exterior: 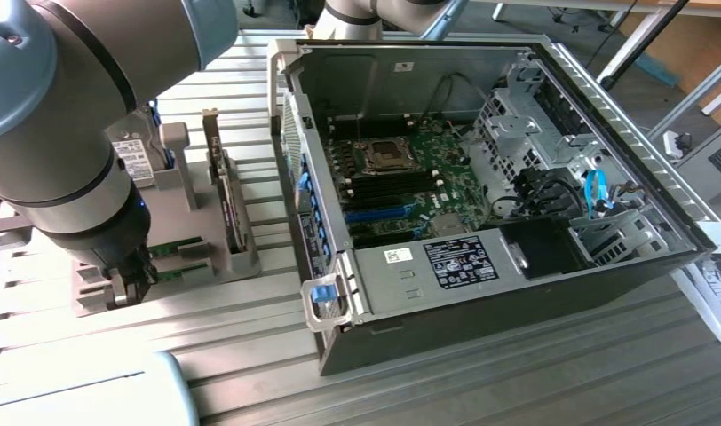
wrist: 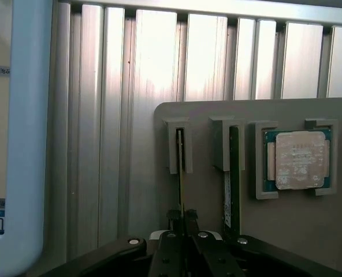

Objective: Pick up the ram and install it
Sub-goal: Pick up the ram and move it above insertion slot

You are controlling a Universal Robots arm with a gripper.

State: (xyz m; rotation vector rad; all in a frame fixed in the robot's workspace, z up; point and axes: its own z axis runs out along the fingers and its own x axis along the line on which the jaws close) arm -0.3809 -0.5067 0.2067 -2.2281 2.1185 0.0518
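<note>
Two rams stand on edge in slots of a grey holder (wrist: 205,242). In the wrist view my gripper (wrist: 182,218) is shut on the thin top edge of one ram (wrist: 181,164), with a fingertip (wrist: 172,217) pressed against each side. The second ram (wrist: 233,167), with a pale label, stands in the neighbouring slot. In the exterior view my gripper (exterior: 129,288) is low over the holder (exterior: 212,264) at the exterior view's left, beside green board edges (exterior: 177,249). The open computer case (exterior: 479,293) lies to the right, and its motherboard (exterior: 408,177) shows black and blue memory slots.
A square silver processor chip (wrist: 298,159) sits in a holder pocket beside the rams. A bigger expansion card (exterior: 223,200) stands upright in the holder. A pale blue-edged object (wrist: 21,144) lies next to the holder on the ribbed aluminium table (exterior: 515,373). Blue cables and drive cages fill the case's right side.
</note>
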